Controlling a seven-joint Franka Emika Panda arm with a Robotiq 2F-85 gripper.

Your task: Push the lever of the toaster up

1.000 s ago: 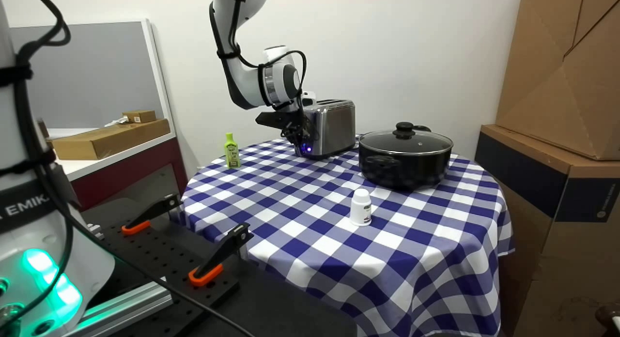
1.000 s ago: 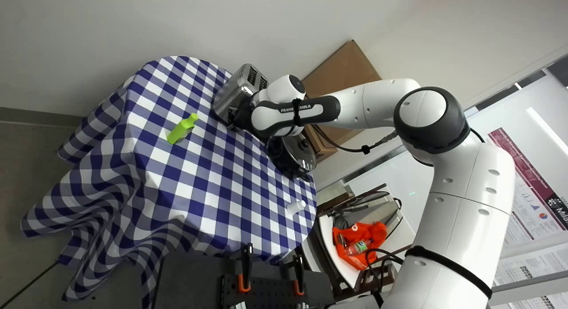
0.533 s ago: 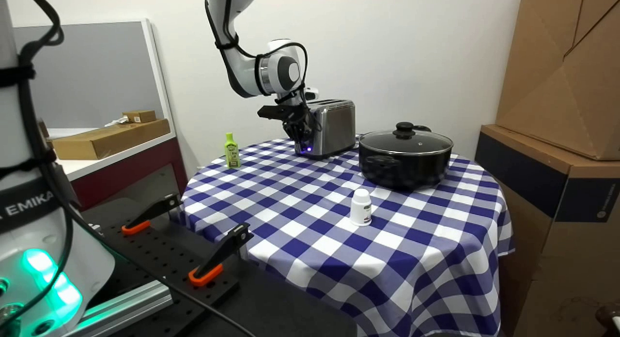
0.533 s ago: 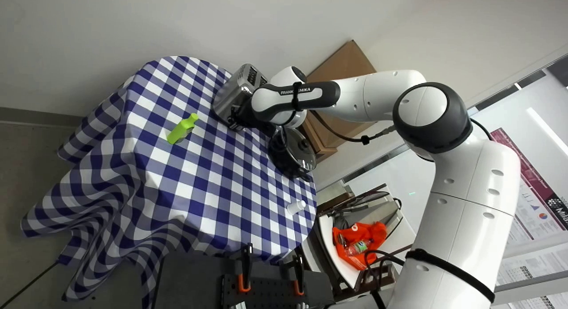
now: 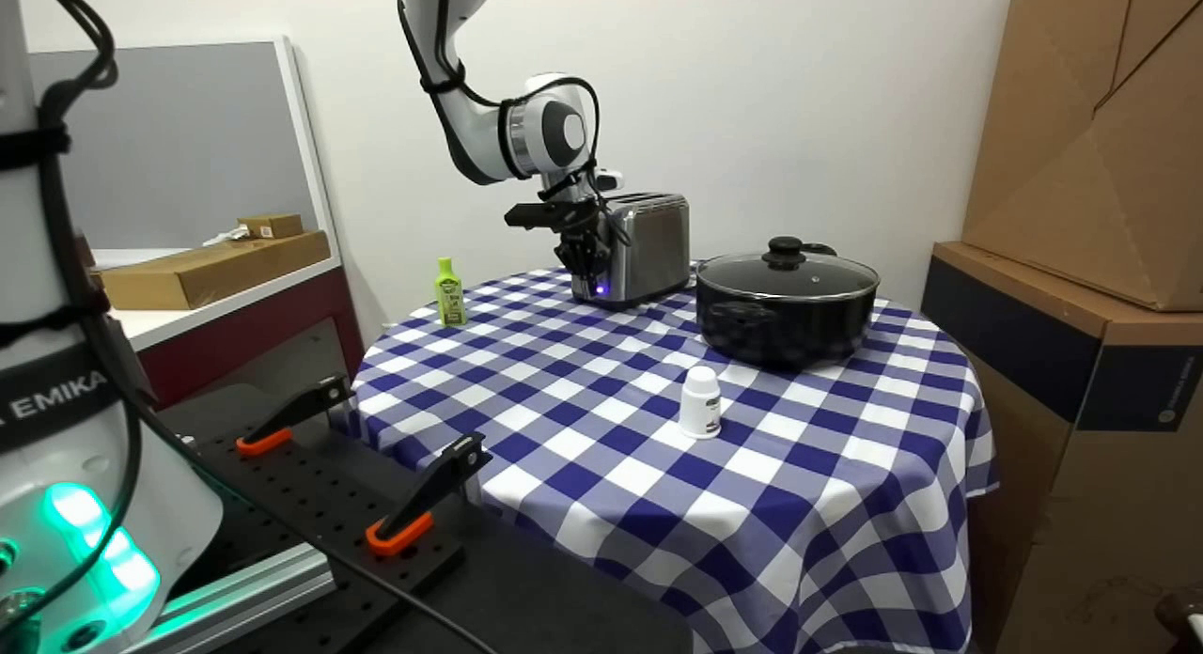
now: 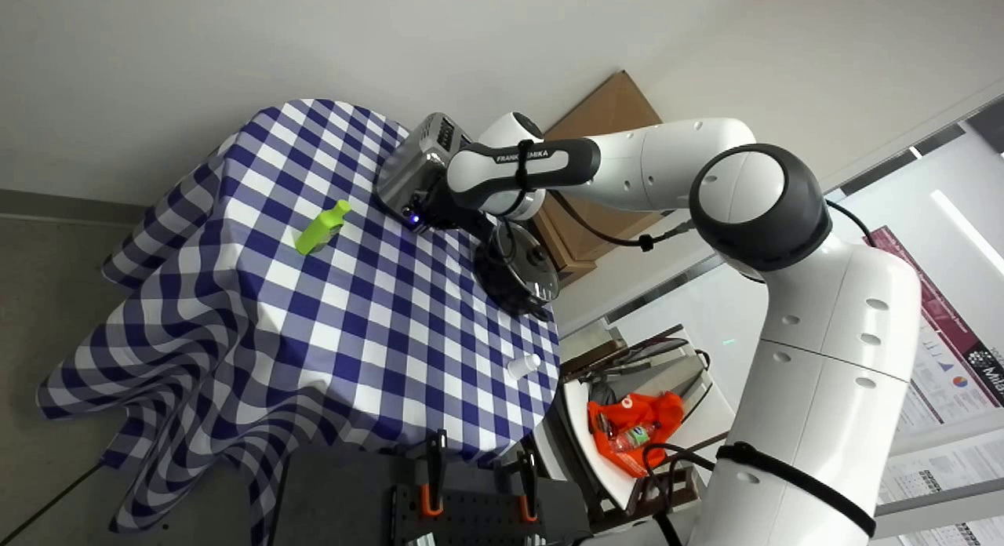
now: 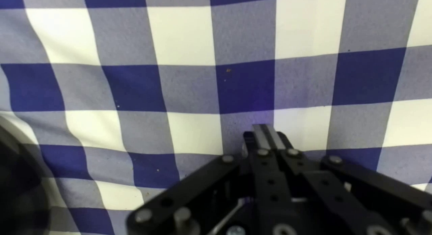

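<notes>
The silver toaster (image 5: 655,245) stands at the far side of the checked table and also shows in an exterior view (image 6: 408,169). My gripper (image 5: 587,271) points down at the toaster's control end, and it is in the same place in an exterior view (image 6: 422,209). In the wrist view the gripper's fingertips (image 7: 266,127) are together with only a thin dark line between them. No object shows between them. The toaster's lever is hidden behind the gripper in both exterior views and out of the wrist view. A blue light glows low on the toaster's end.
A black lidded pot (image 5: 788,306) stands beside the toaster; its dark edge shows in the wrist view (image 7: 17,191). A green bottle (image 5: 450,295) and a white bottle (image 5: 700,405) stand on the checked cloth (image 5: 583,391). Large cardboard boxes (image 5: 1081,372) stand beside the table.
My gripper and wrist have risen a little along the toaster's end and tilted more upright. The blue light now shows in both exterior views. The toaster has not visibly moved.
</notes>
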